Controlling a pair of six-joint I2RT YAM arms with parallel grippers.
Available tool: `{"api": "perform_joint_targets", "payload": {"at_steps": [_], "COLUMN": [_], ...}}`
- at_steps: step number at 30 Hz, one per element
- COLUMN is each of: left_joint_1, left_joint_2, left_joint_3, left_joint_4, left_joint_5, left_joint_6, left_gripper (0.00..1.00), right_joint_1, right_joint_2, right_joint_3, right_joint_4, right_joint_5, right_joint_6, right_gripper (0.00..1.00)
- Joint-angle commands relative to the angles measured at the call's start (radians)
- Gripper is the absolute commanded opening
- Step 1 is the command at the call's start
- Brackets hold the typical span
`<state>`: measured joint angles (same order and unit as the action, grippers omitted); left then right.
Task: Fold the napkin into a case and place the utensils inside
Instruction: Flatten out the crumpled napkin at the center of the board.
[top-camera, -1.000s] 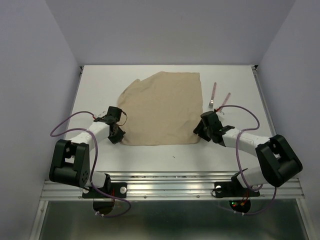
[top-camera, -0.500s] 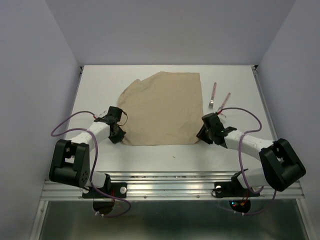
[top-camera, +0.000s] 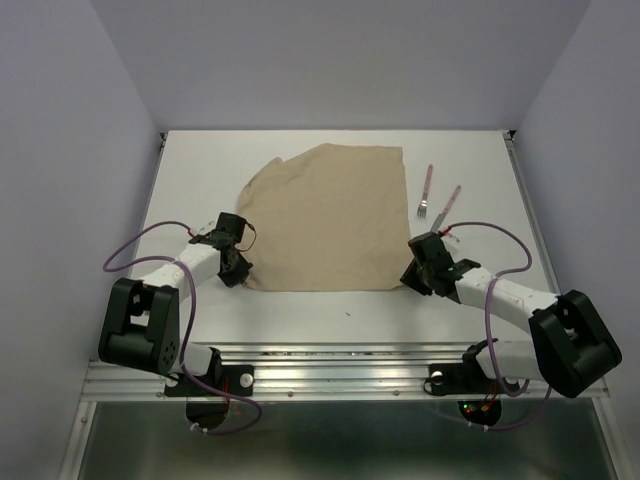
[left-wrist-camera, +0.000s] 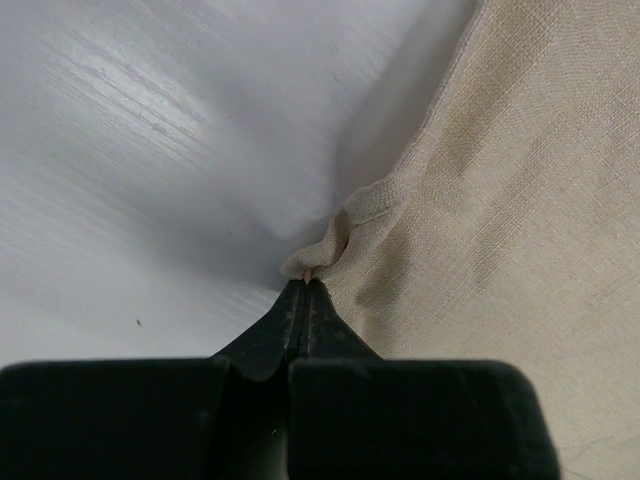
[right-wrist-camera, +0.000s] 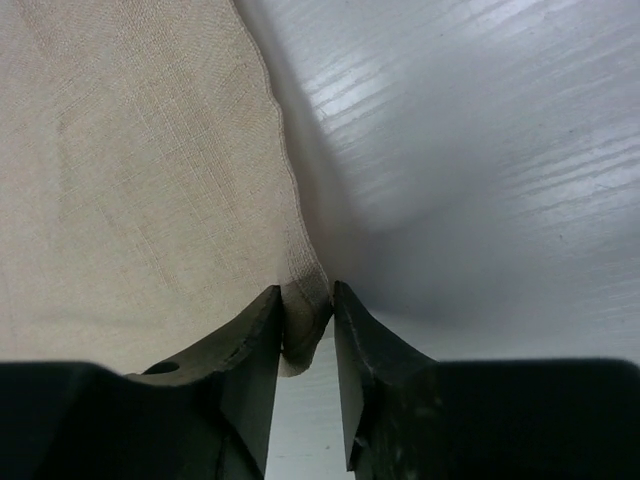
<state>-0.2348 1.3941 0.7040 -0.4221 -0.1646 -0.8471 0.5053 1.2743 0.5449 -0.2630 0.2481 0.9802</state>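
The tan napkin (top-camera: 325, 215) lies spread flat on the white table as one open sheet; no case shows. My left gripper (top-camera: 240, 275) is shut on its near-left corner, and the cloth (left-wrist-camera: 500, 200) puckers at the jaw tips (left-wrist-camera: 305, 283). My right gripper (top-camera: 411, 279) is at the near-right corner. In the right wrist view a bunched fold of napkin (right-wrist-camera: 130, 180) sits between its closing jaws (right-wrist-camera: 307, 295). The utensils lie right of the napkin: a pink-handled fork (top-camera: 425, 190) and a knife (top-camera: 449, 203), both apart from the cloth.
The white table (top-camera: 300, 300) is boxed in by pale walls at the left, right and back. A metal rail (top-camera: 340, 365) runs along the near edge by the arm bases. Purple cables loop off both arms.
My right gripper has narrowed onto the napkin's near-right corner and shifted toward the near right. The left gripper has kept its hold and its place.
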Motion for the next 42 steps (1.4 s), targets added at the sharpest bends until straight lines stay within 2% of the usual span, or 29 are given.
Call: {"api": "perform_joint_targets", "payload": {"at_steps": [1,2,3,6,7,14,17,18,20,23,28,31,34,42], "left_joint_1": [-0.011,-0.012,-0.012,-0.015,-0.015,-0.015,-0.015,-0.015,-0.015,-0.015,-0.014,-0.012,-0.012,-0.012], "left_joint_2": [0.016,0.017,0.020,0.022,0.019,-0.075,-0.098,-0.110,-0.122,-0.161,-0.204,-0.257,-0.340,-0.401], "left_joint_3": [0.029,0.029,0.029,0.031,0.035,0.176,0.345,0.445,0.546,0.751,0.937,0.983,0.994,1.152], "left_joint_4": [0.002,0.005,0.006,0.002,0.000,-0.078,-0.122,-0.130,-0.132,-0.087,-0.029,0.057,0.138,0.089], "left_joint_5": [-0.004,-0.003,-0.004,-0.003,-0.003,-0.012,-0.019,-0.021,-0.032,-0.038,-0.015,0.054,0.059,0.033], "left_joint_6": [0.003,0.002,0.002,0.003,0.002,0.049,0.112,0.134,0.209,0.321,0.401,0.453,0.471,0.494], "left_gripper": [0.00,0.00,0.00,0.00,0.00,0.00,0.00,0.00,0.00,0.00,0.00,0.00,0.00,0.00], "right_joint_1": [0.001,0.001,0.001,0.001,0.001,0.001,0.001,0.001,0.001,0.001,0.001,0.001,0.001,0.001], "right_joint_2": [-0.027,-0.029,-0.035,-0.043,-0.052,-0.125,-0.116,-0.110,-0.098,-0.096,-0.108,-0.115,-0.138,-0.223], "right_joint_3": [-0.003,-0.003,0.001,0.016,0.032,0.188,0.297,0.385,0.478,0.631,0.823,0.894,0.990,1.121], "right_joint_4": [-0.062,-0.065,-0.071,-0.085,-0.096,-0.120,-0.122,-0.122,-0.120,-0.032,0.059,0.073,0.083,0.087], "right_joint_5": [0.052,0.065,0.071,0.080,0.079,0.166,0.216,0.249,0.279,0.313,0.269,0.220,0.168,0.053], "right_joint_6": [0.021,0.025,0.023,0.023,0.025,-0.073,-0.168,-0.195,-0.241,-0.354,-0.462,-0.520,-0.569,-0.607], "right_gripper": [0.31,0.27,0.19,0.07,0.01,0.01,0.01,0.01,0.01,0.01,0.01,0.01,0.01,0.01]}}
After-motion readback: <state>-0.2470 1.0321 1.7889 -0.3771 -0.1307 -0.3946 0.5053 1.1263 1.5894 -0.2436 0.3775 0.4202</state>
